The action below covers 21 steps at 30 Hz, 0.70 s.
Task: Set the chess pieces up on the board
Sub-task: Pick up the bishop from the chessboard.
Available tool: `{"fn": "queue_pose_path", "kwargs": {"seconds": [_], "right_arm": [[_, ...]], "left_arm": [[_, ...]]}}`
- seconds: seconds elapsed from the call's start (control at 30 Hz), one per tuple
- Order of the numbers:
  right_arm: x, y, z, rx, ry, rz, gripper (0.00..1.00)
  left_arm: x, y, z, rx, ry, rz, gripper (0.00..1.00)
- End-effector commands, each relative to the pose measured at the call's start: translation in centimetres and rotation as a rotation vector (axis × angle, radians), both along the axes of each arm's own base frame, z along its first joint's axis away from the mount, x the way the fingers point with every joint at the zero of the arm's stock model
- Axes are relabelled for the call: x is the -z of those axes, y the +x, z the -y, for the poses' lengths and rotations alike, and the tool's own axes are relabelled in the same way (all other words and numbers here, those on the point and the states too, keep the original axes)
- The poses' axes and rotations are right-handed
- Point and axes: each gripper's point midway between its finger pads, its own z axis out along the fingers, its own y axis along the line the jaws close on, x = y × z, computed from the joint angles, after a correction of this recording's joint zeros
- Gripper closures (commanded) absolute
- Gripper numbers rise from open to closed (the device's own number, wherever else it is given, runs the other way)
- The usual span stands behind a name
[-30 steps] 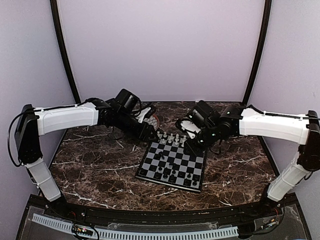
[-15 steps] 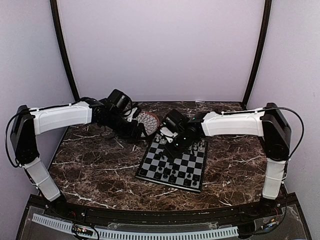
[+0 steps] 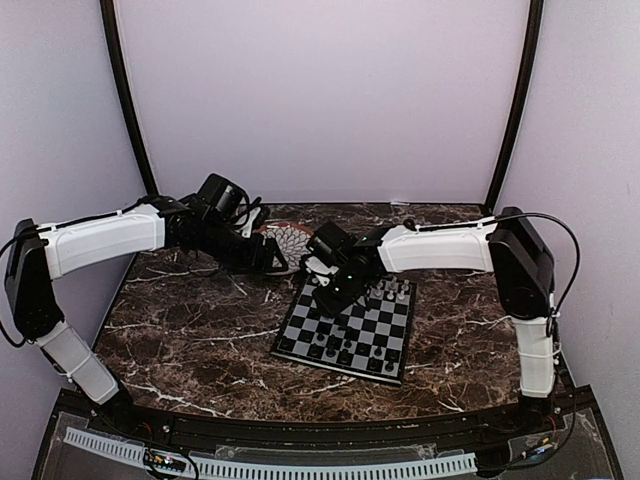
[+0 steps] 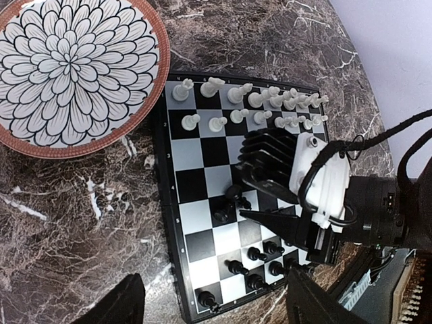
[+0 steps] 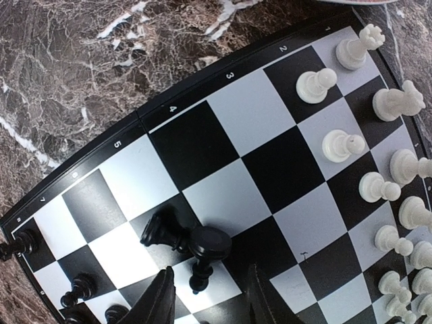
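The board [image 3: 370, 330] lies mid-table. White chess pieces [image 4: 250, 98] stand in two rows on its far side, and black ones [image 4: 256, 255] are gathered along its near side. Two black pieces [image 5: 209, 244] lie toppled against each other on the middle squares. My right gripper [image 5: 209, 297] hovers low over them, open. The tip of one fallen piece lies just ahead of its fingers, ungripped. In the top view, my right gripper [image 3: 335, 290] is over the board's far left part. My left gripper [image 3: 272, 258] hangs wide open and empty beside the plate, left of the board.
A round flower-patterned plate [image 4: 74, 67] with a brown rim sits empty off the board's far left corner. The dark marble table [image 3: 190, 320] is walled at the back and sides. Both forearms reach in above the table's back half.
My right arm swung left from the board's far right edge to over the toppled black pieces, its jaws widening. My left arm drew back left off the board, and its jaws opened wider.
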Motion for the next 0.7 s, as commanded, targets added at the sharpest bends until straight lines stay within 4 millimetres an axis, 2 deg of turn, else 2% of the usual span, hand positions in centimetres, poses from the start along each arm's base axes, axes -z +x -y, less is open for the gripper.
{"fn": "queue_pose_path", "kwargs": {"seconds": [0.0,0.2,0.3,0.4,0.67], "right_arm": [[0.1,-0.2,-0.6,-0.024,-0.011,-0.004,0.63],[1.4,-0.7,0.5,-0.017,-0.055,-0.028,0.64],[2.0,-1.1,0.9,-0.021,-0.061,-0.038,0.68],[2.3,-1.2,0.6,-0.031,-0.052,-0.042,0.75],[3.4,-1.0,-0.1,-0.032,-0.03,-0.063,0.78]], "left_arm": [[-1.0,-0.5,-0.2,-0.005,-0.035,0.007,0.26],[-1.0,-0.6,-0.3,0.007,-0.034,0.011,0.27],[-1.1,-0.6,-0.4,0.009,-0.032,0.016,0.28],[-1.0,-0.5,-0.4,0.01,-0.034,0.014,0.28],[-1.0,-0.4,-0.2,0.022,-0.046,0.011,0.28]]}}
